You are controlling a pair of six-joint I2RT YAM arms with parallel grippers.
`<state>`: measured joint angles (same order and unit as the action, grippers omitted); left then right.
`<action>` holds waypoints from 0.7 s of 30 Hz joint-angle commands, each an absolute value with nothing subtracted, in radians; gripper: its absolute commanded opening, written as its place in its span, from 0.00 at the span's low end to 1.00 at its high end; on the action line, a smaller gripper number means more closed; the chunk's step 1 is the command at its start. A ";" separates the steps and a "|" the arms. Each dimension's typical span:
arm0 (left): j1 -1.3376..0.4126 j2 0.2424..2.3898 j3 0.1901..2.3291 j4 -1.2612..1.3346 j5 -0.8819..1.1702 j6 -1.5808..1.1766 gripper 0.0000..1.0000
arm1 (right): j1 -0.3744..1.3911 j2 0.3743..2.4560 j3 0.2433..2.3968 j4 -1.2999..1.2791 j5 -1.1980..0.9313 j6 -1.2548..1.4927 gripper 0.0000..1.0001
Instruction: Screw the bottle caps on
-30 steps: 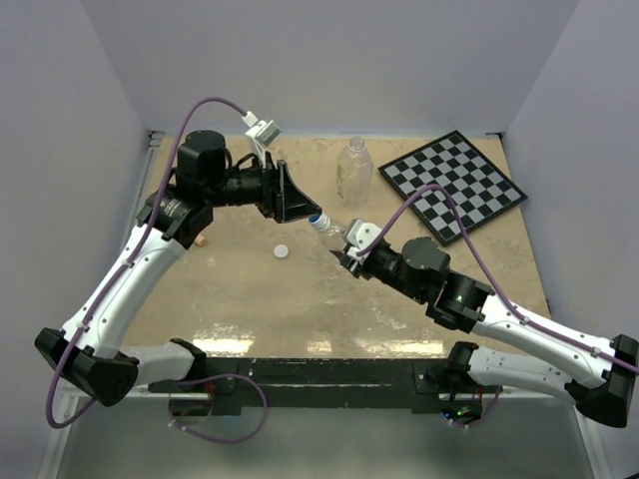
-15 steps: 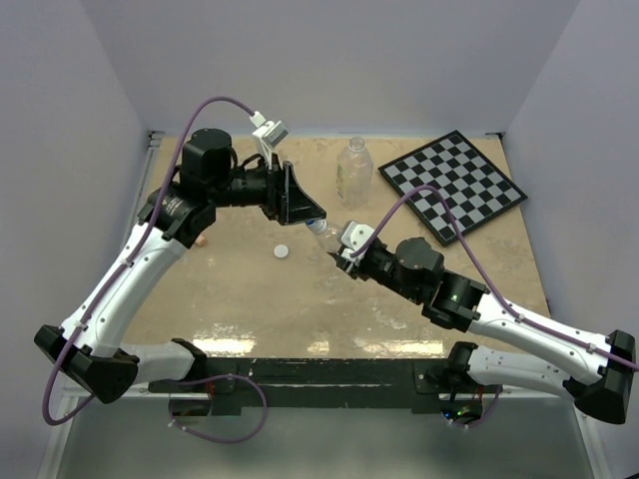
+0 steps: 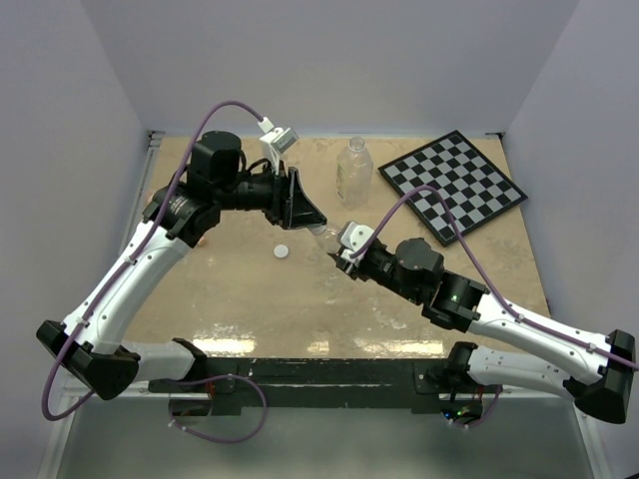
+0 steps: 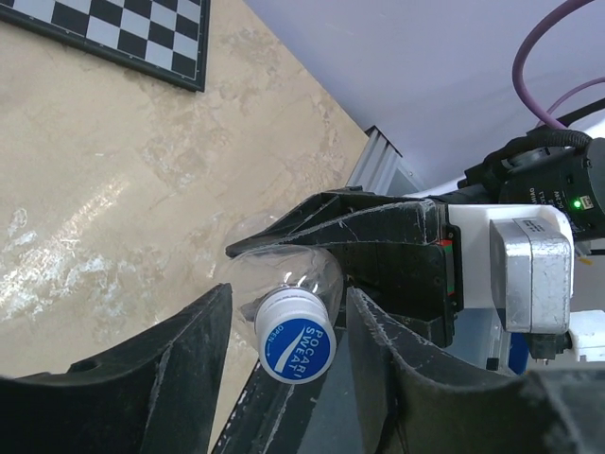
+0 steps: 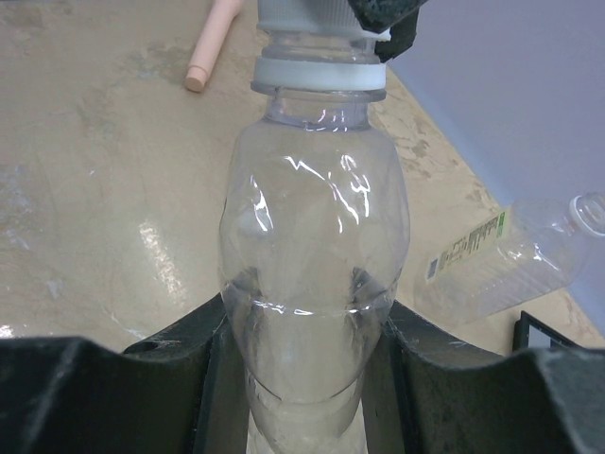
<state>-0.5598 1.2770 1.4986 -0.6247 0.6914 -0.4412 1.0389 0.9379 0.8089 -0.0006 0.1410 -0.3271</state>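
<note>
One clear waisted bottle, round blue cap, marbled table

The middle of the surface is blocked. The left gripper and right gripper meet there, with the small bottle bridging them. The left jaws flank the blue cap, leaving only slivers of room (tighter on one side). The white cap lies alone just beside that junction, with bare surface on its near side. At the far edge the large bottle stands near the checkerboard, and a lane runs between it and the left gripper. The pink stick lies by the left arm.
</note>
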 commanded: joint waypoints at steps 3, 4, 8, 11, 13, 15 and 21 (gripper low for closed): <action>-0.577 1.278 1.546 -0.647 0.680 -0.408 0.48 | 1.043 0.934 0.827 0.020 0.163 -0.333 0.07; -0.580 1.281 1.552 -0.656 0.681 -0.396 0.44 | 1.043 0.936 0.827 0.020 0.161 -0.331 0.07; -0.597 1.287 1.566 -0.698 0.677 -0.356 0.31 | 1.043 0.931 0.828 0.020 0.163 -0.321 0.06; -0.609 1.284 1.568 -0.707 0.675 -0.331 0.27 | 1.045 0.927 0.831 0.018 0.161 -0.308 0.06; -0.623 1.276 1.566 -0.704 0.687 -0.298 0.24 | 1.043 0.925 0.839 0.008 0.121 -0.290 0.05; -0.633 1.273 1.566 -0.710 0.690 -0.264 0.22 | 1.043 0.920 0.850 0.002 0.103 -0.282 0.02; -0.647 1.266 1.540 -0.724 0.765 -0.080 0.18 | 1.042 0.914 0.896 -0.063 -0.039 -0.278 0.00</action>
<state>-0.6182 1.2842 1.5299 -0.7078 0.6739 -0.2295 1.0393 0.9291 0.8177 -0.0753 0.0864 -0.2977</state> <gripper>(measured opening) 0.383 0.424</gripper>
